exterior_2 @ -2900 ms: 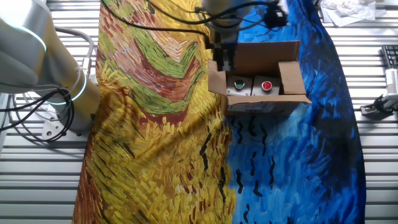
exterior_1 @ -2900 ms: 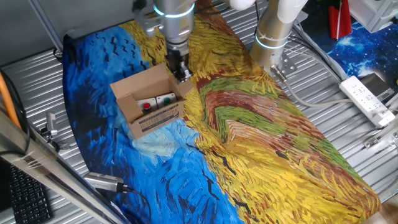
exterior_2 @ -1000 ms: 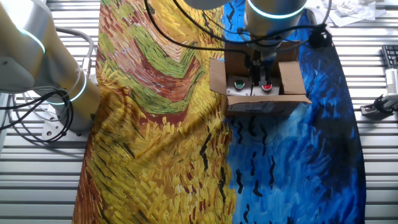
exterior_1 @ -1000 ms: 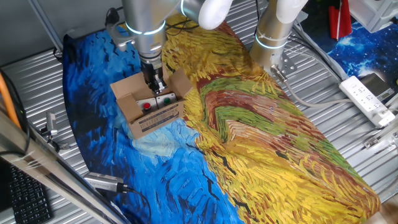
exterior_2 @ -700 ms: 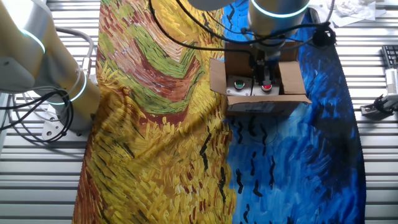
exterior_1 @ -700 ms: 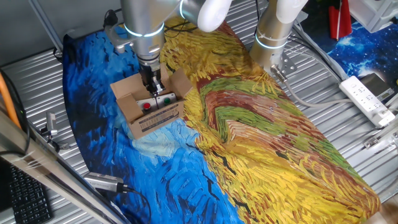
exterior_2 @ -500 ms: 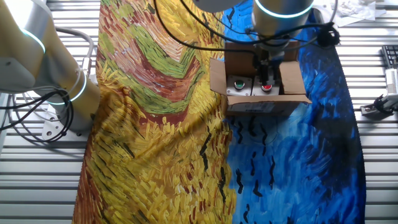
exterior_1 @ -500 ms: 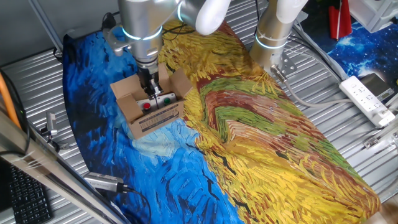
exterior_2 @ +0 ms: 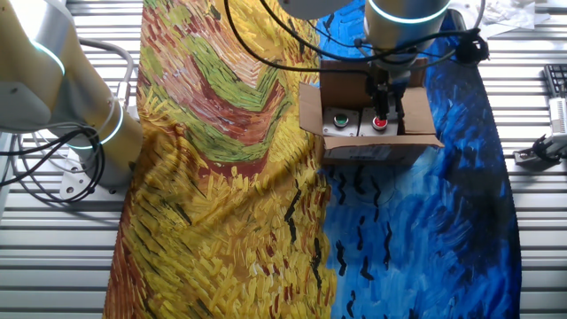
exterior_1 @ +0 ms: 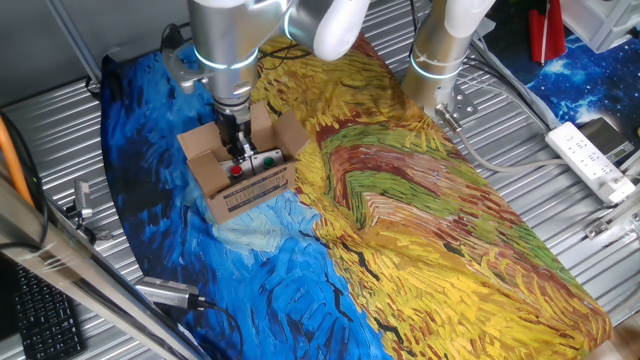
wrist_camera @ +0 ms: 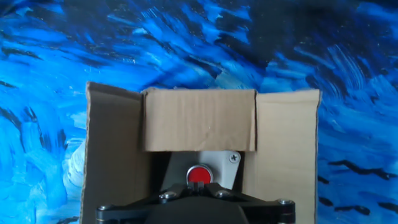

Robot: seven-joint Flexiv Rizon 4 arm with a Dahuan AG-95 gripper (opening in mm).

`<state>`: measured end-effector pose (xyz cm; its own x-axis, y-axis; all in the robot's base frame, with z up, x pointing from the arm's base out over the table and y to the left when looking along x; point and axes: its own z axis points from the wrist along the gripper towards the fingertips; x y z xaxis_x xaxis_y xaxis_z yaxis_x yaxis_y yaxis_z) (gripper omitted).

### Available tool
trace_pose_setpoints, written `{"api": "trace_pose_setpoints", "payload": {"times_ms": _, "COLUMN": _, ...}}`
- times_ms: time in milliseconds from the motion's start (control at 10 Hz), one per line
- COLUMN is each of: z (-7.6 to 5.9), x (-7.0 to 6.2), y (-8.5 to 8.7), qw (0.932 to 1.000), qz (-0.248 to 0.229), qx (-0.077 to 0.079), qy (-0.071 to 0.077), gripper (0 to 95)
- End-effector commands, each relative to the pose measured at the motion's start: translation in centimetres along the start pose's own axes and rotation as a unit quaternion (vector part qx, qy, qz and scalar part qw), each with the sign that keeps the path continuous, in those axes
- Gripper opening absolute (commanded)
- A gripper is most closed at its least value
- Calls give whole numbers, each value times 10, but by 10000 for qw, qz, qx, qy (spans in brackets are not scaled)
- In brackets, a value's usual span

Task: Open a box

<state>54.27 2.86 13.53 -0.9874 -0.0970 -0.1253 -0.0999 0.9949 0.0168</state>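
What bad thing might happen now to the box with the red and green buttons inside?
The gripper hangs just over the red button inside the box, so it might bump or press it. One flap stands partly over the opening, and the jaws might catch it. A snag could also drag the box along the painted cloth.

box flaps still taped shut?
No: the box has its flaps folded outward, and a red button and a green button show inside.

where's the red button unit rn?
Inside the open brown cardboard box on the blue part of the painted cloth: the red button sits right of the green button in the other fixed view, directly under the gripper.
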Motion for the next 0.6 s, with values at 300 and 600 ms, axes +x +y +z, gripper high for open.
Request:
{"api": "trace_pose_setpoints", "payload": {"times_ms": 300, "z": 0, "x": -3, "y": 0, "qw": 9999, "qz": -40, "qx": 14, "qy": -130, "gripper": 0}}
{"api": "trace_pose_setpoints", "payload": {"times_ms": 600, "z": -3, "x": -12, "y": 3, "qw": 9998, "qz": -42, "qx": 28, "qy": -181, "gripper": 0}}
